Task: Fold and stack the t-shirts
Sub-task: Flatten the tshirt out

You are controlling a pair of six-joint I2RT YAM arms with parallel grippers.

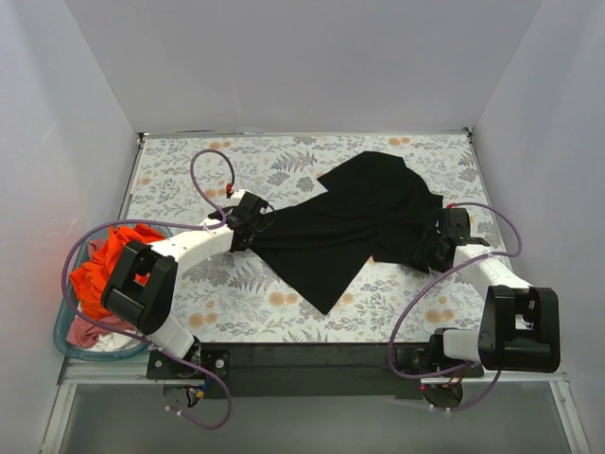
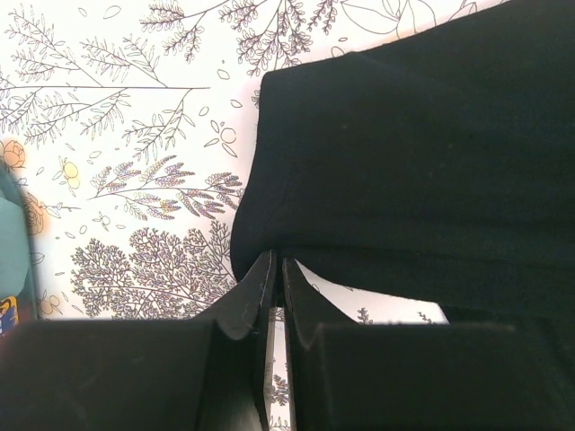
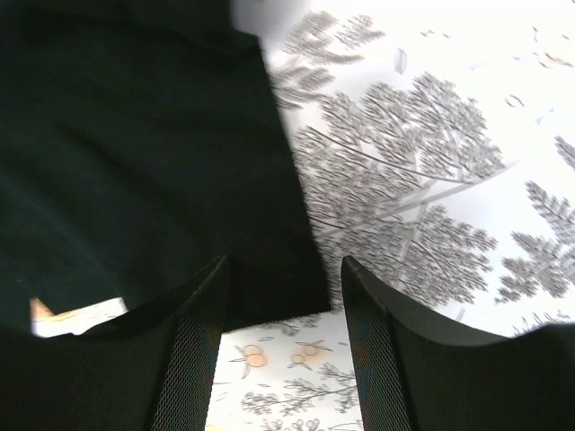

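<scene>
A plain black t-shirt [image 1: 354,222] lies spread and rumpled across the middle of the floral table. My left gripper [image 1: 248,227] is shut on the shirt's left edge; in the left wrist view the fingertips [image 2: 263,274] pinch the black cloth [image 2: 404,162], lifted a little off the table. My right gripper [image 1: 437,248] is open at the shirt's right edge; in the right wrist view its two fingers [image 3: 202,305] straddle a corner of the black cloth [image 3: 135,153] without touching it. Orange-red [image 1: 109,260] and pink [image 1: 95,331] shirts fill the basket at left.
The teal plastic basket [image 1: 62,333] sits at the table's left front corner, beside the left arm. The floral tablecloth [image 1: 236,303] covers the table. White walls close in the back and both sides. Cables loop near both arms.
</scene>
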